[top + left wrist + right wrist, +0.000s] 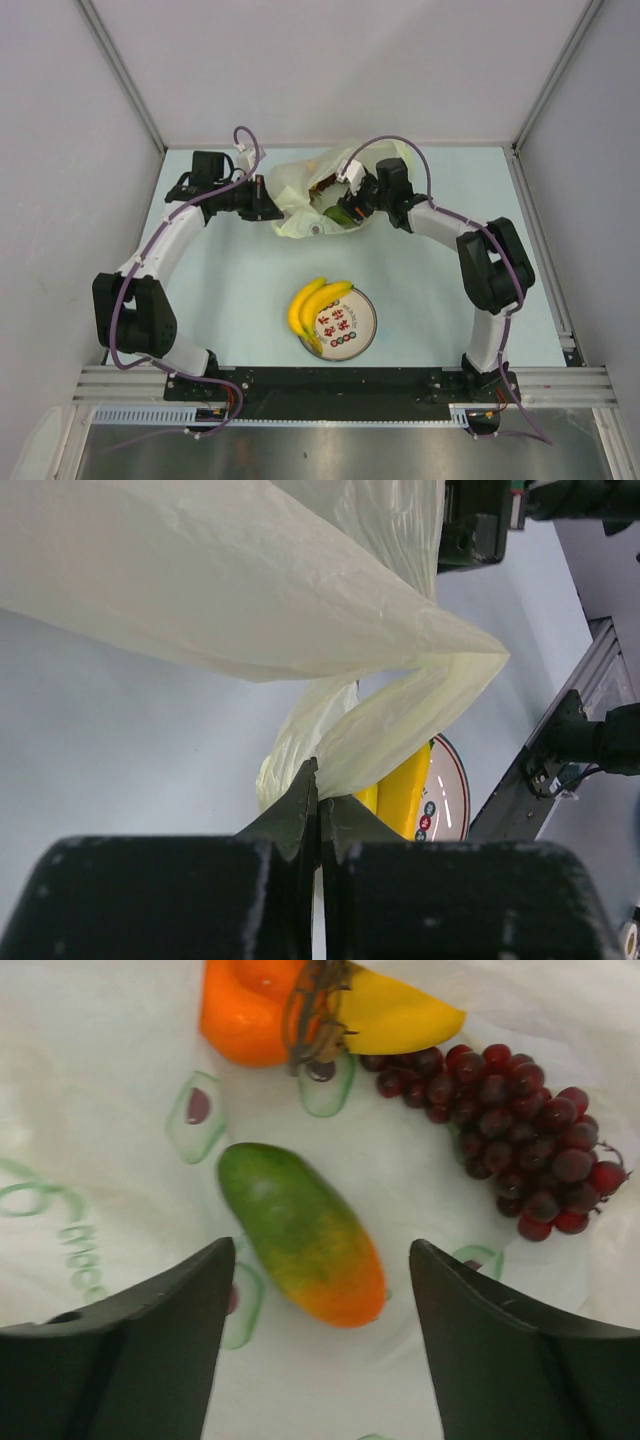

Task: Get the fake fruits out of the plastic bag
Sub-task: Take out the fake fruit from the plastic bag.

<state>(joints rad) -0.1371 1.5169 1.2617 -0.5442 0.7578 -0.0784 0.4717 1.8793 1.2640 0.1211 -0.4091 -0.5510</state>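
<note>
On the plate (362, 338), near the front of the worktop (230, 300), the banana bunch (318, 303) is already out of the plastic bag (296, 190). Remaining inside (per the right wrist view): the mango (300, 1230), the grape bunch (515, 1130) and the orange (240, 1005). The left hand (318, 785), pressed together, pinches a fold of the bag. The right hand (320, 1255) reaches into the bag mouth, fingers spread either side of the mango, not touching it.
</note>
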